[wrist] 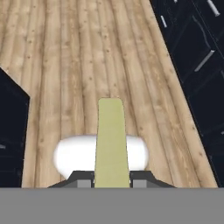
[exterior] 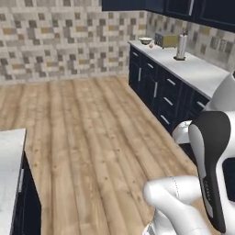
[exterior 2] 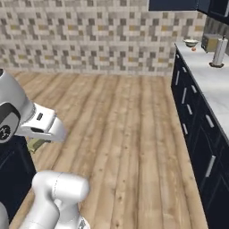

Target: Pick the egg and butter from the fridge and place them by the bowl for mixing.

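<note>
While the gripper (wrist: 112,183) looks down over the wooden floor (wrist: 87,65), its jaws are clamped on the butter (wrist: 112,144), a slim pale yellowish-olive stick that runs straight out between the two dark fingertips (wrist: 83,183) and ends in a rounded tip. From the right base camera, a small piece of that same stick (exterior 2: 37,144) peeks out beneath the white hand, low at the left side of the floor and well away from the counter.

Along the right wall runs a pale counter (exterior: 193,69) over dark navy cabinets (exterior: 156,87). At its far end, close to the tiled wall (exterior: 59,41), sits the bowl (exterior: 145,41), round and pale with a thin rim. Just in front of the bowl, toward the counter's front edge, lies the egg (exterior: 151,45), a tiny orange-brown spot; whether it touches the bowl cannot be told. Beside the bowl against the back wall stands the toaster (exterior: 166,40), and nearer along the counter an upright pale cylinder on a dark base (exterior: 181,47).

Another pale counter corner (exterior: 9,174) shows at the left edge of the left base view.
</note>
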Available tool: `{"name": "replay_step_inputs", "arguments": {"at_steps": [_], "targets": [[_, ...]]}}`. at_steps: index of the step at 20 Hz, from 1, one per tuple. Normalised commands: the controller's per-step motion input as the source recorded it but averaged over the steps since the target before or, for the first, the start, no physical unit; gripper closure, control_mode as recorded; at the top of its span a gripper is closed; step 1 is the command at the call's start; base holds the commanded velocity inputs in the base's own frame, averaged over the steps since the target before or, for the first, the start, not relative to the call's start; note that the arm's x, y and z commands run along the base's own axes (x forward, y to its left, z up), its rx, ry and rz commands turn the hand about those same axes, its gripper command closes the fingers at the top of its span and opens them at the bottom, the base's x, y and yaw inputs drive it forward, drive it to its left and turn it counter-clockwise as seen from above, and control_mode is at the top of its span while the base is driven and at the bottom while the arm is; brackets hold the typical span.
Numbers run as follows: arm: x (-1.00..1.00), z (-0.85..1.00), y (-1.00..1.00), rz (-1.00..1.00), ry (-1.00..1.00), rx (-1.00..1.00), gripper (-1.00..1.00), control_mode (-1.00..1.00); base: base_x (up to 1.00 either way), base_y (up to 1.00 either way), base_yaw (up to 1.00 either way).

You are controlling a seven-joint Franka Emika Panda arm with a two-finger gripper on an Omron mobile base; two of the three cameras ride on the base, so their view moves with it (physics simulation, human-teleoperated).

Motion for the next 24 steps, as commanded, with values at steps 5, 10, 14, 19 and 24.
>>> {"name": "replay_step_inputs", "arguments": {"at_steps": [5,10,14,19,24], "targets": [[0.00,0.00,0.00,0.00,0.00,0.00,1.00,1.00,0.94,0.00,-0.32],[0.00,0.00,0.00,0.00,0.00,0.00,1.00,1.00,0.87,0.01,-0.34],[0.00,0.00,0.00,0.00,0.00,0.00,1.00,1.00,0.68,0.24,-0.39],[0.00,0.00,0.00,0.00,0.00,0.00,1.00,1.00,0.67,0.40,-0.41],[0.00,0.00,0.00,0.00,0.00,0.00,1.00,1.00,0.68,0.73,-0.46]]}}
